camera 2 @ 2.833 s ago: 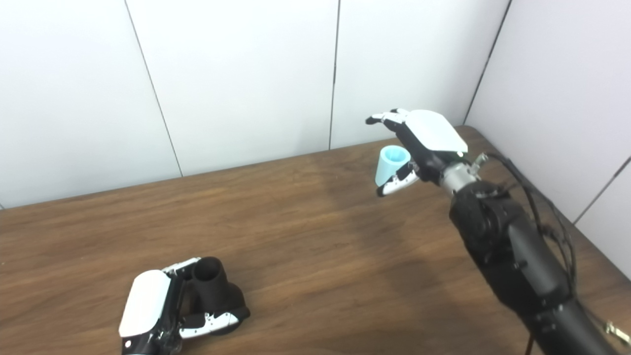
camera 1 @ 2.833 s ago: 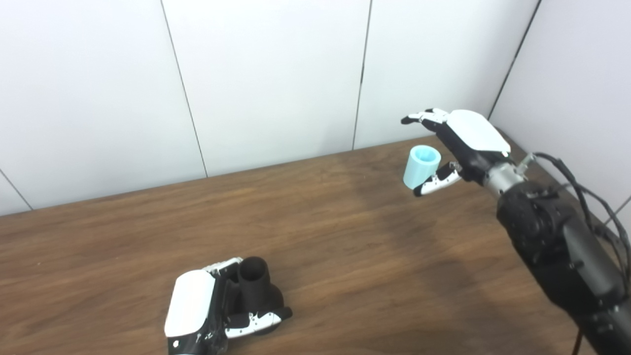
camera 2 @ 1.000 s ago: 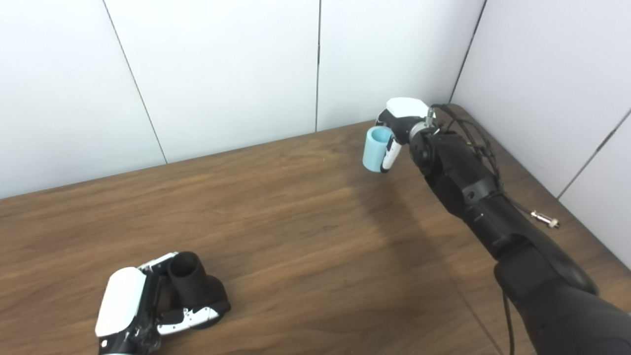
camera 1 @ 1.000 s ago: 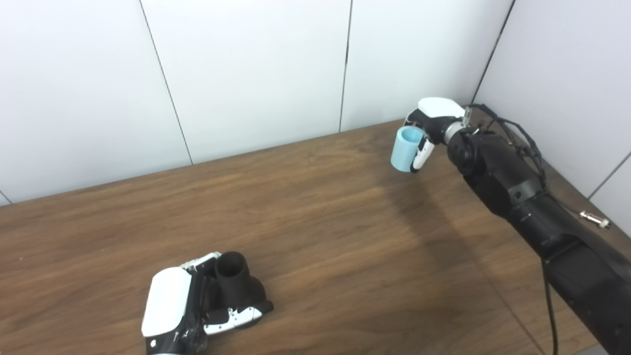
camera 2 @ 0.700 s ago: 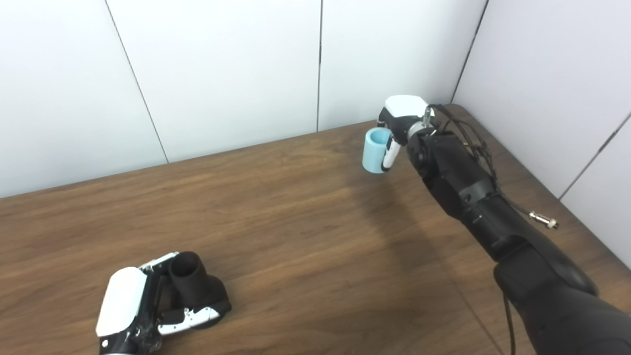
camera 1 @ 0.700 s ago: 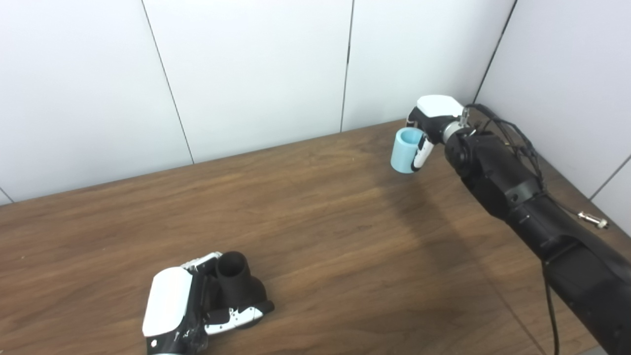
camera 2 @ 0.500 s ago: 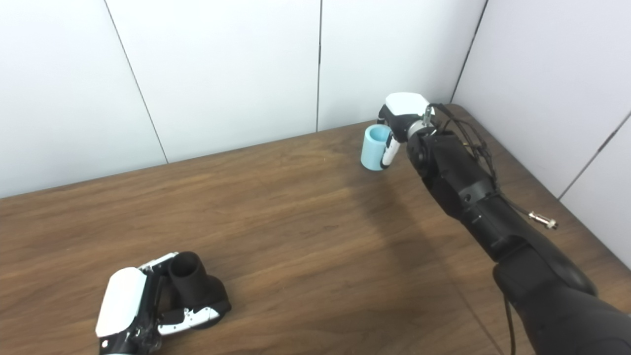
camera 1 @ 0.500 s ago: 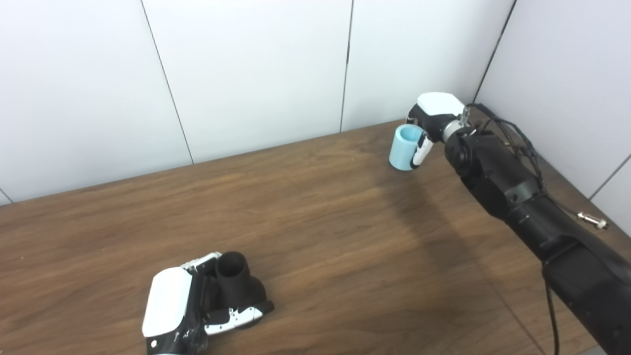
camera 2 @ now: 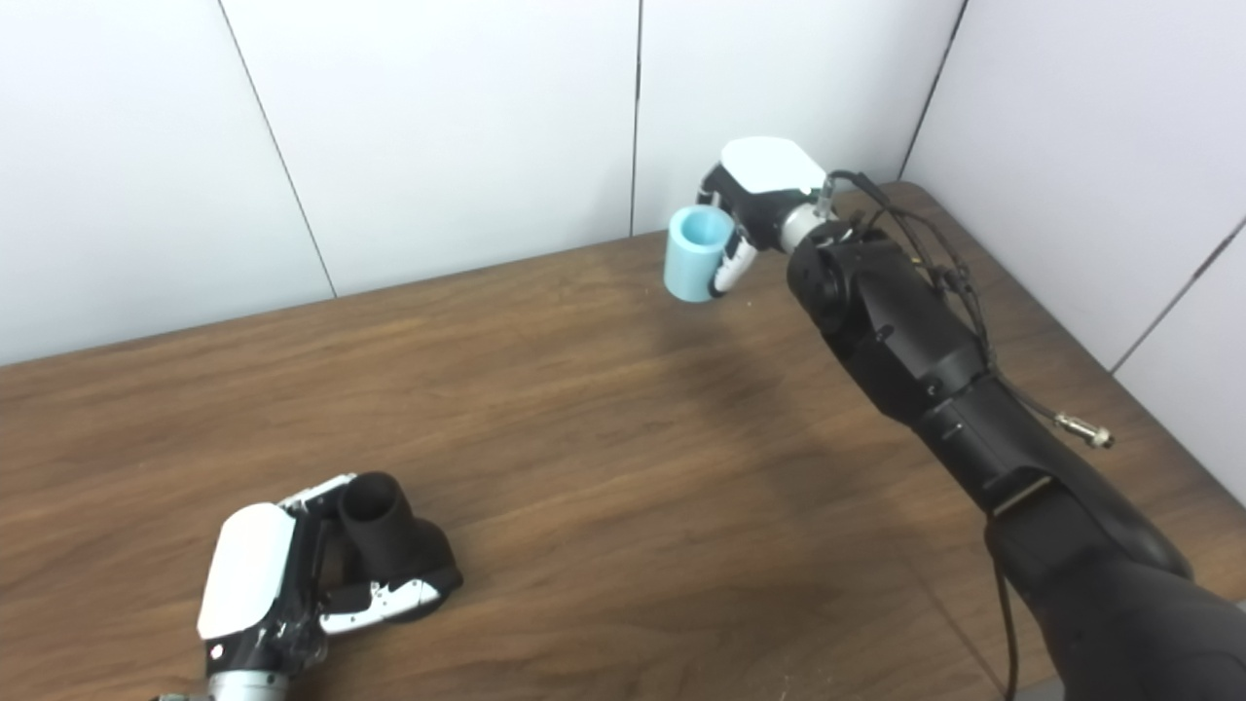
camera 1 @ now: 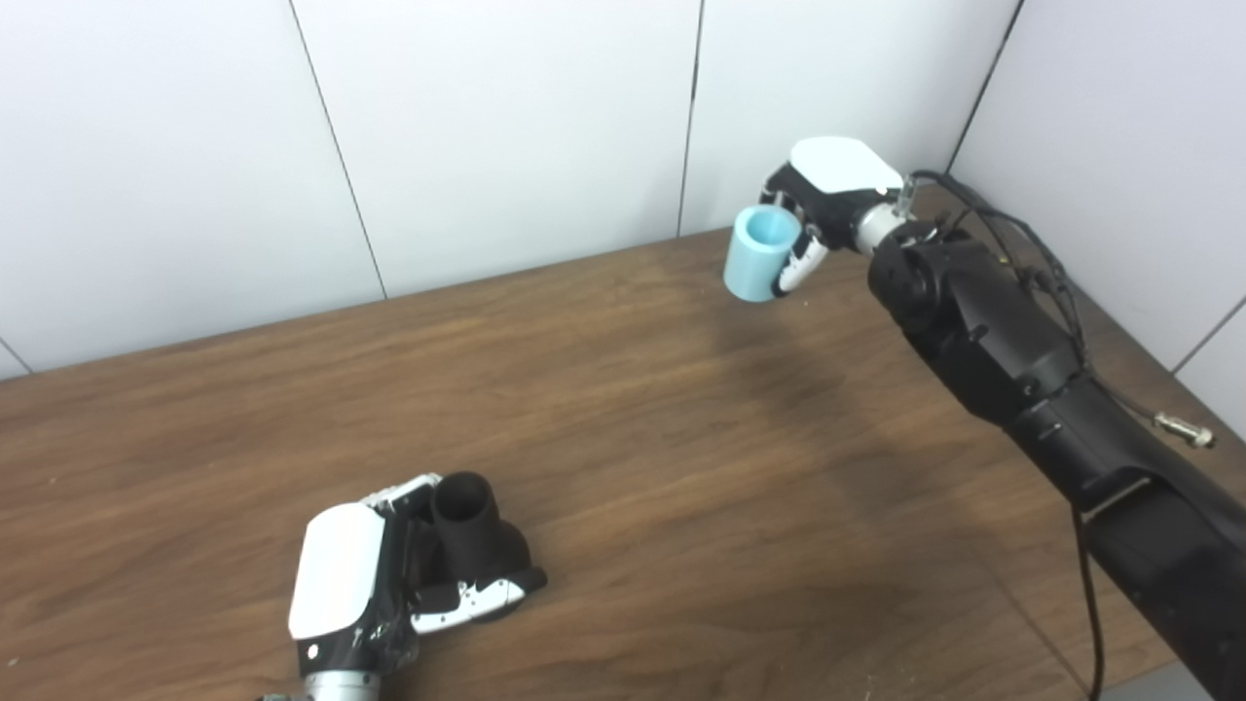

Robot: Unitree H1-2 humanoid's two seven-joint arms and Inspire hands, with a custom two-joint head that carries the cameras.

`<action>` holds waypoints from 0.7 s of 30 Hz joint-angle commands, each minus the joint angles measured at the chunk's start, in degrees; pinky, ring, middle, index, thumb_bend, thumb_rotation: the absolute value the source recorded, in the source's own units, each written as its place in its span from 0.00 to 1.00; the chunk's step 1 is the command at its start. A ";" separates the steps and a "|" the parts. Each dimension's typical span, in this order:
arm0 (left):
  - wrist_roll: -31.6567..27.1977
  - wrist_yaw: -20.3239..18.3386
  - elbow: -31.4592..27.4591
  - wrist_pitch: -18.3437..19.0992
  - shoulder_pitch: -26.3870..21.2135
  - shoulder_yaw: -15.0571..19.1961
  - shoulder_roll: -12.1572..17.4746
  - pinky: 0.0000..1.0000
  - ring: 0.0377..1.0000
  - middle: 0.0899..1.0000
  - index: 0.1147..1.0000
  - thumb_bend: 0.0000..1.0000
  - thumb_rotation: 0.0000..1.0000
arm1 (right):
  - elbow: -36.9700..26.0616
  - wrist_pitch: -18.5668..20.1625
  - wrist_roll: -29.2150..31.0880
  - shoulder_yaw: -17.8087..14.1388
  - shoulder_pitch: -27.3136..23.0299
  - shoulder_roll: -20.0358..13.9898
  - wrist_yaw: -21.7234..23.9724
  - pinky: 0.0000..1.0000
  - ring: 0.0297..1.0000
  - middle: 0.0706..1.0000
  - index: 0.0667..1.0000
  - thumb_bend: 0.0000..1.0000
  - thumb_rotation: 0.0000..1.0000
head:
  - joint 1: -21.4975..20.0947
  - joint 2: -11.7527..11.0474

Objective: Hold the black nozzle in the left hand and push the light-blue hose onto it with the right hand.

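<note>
The black nozzle (camera 1: 474,537) rests on the wooden table (camera 1: 623,428) at the near left, its round opening turned upward. My left hand (camera 1: 365,579) is shut on it, fingers wrapped round its body. Far back on the right, the light-blue hose (camera 1: 760,252), a short open tube, hangs in the air above the table. My right hand (camera 1: 827,190) is shut on the hose, thumb across its right side. The two parts are far apart across the table.
White wall panels (camera 1: 506,127) close off the back and right of the table. Black cables (camera 1: 1012,253) run along my right forearm, and a small metal connector (camera 1: 1183,429) hangs from one of them.
My right hand has lifted the light-blue hose and carried it a little to the left. My left hand and the black nozzle stay in place.
</note>
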 commanded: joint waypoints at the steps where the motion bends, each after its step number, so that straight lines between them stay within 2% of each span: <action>1: 1.37 -0.87 1.78 1.22 2.26 -0.73 0.09 0.60 0.53 0.37 0.45 0.52 0.00 | -4.88 -0.24 0.38 -1.31 -1.51 -2.39 1.43 0.33 0.39 0.49 0.46 0.50 0.00 | 0.31 0.15; 4: 1.69 -0.56 1.96 1.29 2.25 -0.98 -0.24 0.61 0.53 0.36 0.45 0.52 0.00 | -9.48 0.40 -1.06 -0.41 -1.28 -2.30 5.00 0.30 0.38 0.49 0.47 0.50 0.00 | 1.53 0.21; 10: 2.28 -0.83 1.36 1.83 2.53 -1.31 -1.02 0.61 0.53 0.37 0.45 0.52 0.00 | -15.82 1.03 -2.87 1.24 -1.20 -1.25 11.87 0.36 0.40 0.48 0.45 0.50 0.00 | 2.89 0.40; 15: 2.76 -0.45 1.45 1.96 2.71 -1.37 -1.39 0.62 0.54 0.37 0.45 0.52 0.00 | -15.14 -2.76 -1.63 1.04 0.22 -0.55 10.86 0.34 0.40 0.48 0.46 0.50 0.00 | 3.78 0.46; 21: 2.96 -0.52 1.30 2.35 2.86 -1.28 -1.57 0.62 0.54 0.39 0.45 0.52 0.00 | -15.19 -4.43 -2.45 1.83 0.86 0.38 12.11 0.33 0.39 0.48 0.46 0.50 0.00 | 4.48 0.69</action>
